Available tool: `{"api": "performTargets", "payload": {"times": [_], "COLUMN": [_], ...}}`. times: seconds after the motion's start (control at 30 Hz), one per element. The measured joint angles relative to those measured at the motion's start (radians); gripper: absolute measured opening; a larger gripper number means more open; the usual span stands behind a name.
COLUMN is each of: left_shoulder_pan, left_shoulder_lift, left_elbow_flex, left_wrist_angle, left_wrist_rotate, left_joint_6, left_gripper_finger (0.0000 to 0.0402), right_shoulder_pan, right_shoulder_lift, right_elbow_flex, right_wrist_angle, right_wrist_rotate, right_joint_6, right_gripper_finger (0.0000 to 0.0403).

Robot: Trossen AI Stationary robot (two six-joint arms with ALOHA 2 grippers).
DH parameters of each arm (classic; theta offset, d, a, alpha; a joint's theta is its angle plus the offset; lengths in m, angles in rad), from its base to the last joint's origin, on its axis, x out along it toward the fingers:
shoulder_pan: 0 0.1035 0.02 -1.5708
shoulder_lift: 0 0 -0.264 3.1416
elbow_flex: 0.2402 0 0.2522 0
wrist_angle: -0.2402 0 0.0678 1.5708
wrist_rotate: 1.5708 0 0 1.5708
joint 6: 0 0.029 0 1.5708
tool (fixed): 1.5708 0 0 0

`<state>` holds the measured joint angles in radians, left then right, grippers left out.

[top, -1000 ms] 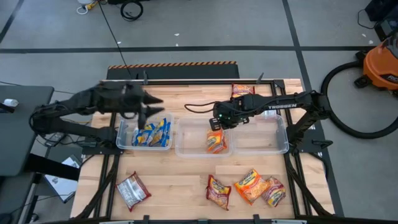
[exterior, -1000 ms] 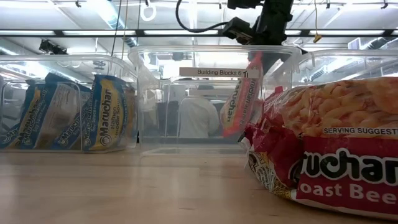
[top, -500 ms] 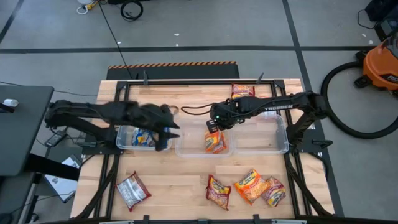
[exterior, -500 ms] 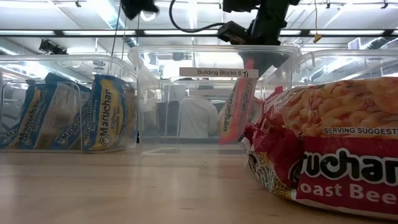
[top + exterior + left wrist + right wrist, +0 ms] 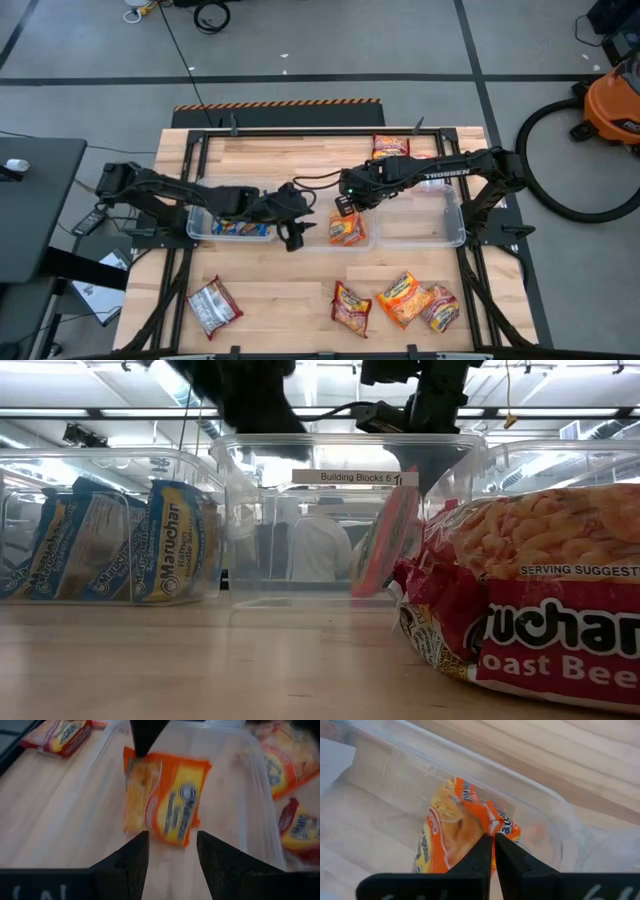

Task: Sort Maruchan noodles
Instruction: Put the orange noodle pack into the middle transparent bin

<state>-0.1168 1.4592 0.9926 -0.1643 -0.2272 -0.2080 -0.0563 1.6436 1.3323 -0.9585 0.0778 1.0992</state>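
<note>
An orange-yellow noodle packet (image 5: 348, 229) sits tilted inside the middle clear bin (image 5: 300, 243); it also shows in the low view (image 5: 384, 542). My right gripper (image 5: 345, 203) is above it, shut on its top edge. My left gripper (image 5: 297, 228) is open at the middle bin's left end, its fingers (image 5: 131, 860) facing the packet (image 5: 167, 802) without touching it. Blue-and-white packets (image 5: 238, 224) stand in the left bin (image 5: 110, 545). More packets lie loose on the table. My right gripper (image 5: 493, 842) pinches the orange-yellow packet by its crimped top edge (image 5: 497, 823) between the two fingers, coming from above and pointing down. The packet hangs tilted below the fingers, and its lower end (image 5: 362, 588) is down at the bin's floor.
The right clear bin (image 5: 455, 225) stands beside the middle one. Near the table's near edge lie a red-and-silver packet (image 5: 213, 305), a red one (image 5: 351, 307) and two orange-red ones (image 5: 402, 298). Another packet (image 5: 390, 145) lies at the far edge.
My left arm has swept from above the left bin toward the table's right and near side, coming down at the middle bin's left end. My right gripper has moved down, and the orange-yellow packet has sunk lower into the middle bin and tipped more aslant.
</note>
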Motion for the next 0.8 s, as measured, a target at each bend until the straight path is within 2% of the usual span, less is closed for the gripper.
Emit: {"api": "performTargets", "payload": {"times": [0.13,0.47,0.63,0.8], "left_shoulder_pan": [0.009,0.024,0.024,0.024], "left_shoulder_lift": [0.01,0.034,0.007,-0.044], "left_elbow_flex": [-0.063,-0.068,-0.064,-0.042], "left_wrist_angle": [0.125,0.11,0.105,0.063], "left_wrist_rotate": [0.003,0.02,0.019,0.013], "left_joint_6": [0.005,-0.016,-0.016,-0.015], "left_gripper_finger": [0.0172,0.0172,0.0172,0.0172], "right_shoulder_pan": [0.008,0.008,0.023,0.09], "right_shoulder_lift": [0.0,-0.003,-0.006,-0.011], "right_elbow_flex": [0.0,0.018,0.106,0.237], "right_wrist_angle": [0.003,-0.018,-0.07,-0.15], "right_wrist_rotate": [0.0,-0.017,-0.008,0.054], "right_joint_6": [-0.003,-0.012,-0.046,-0.048], "right_gripper_finger": [0.003,0.0047,0.0056,0.0054]}}
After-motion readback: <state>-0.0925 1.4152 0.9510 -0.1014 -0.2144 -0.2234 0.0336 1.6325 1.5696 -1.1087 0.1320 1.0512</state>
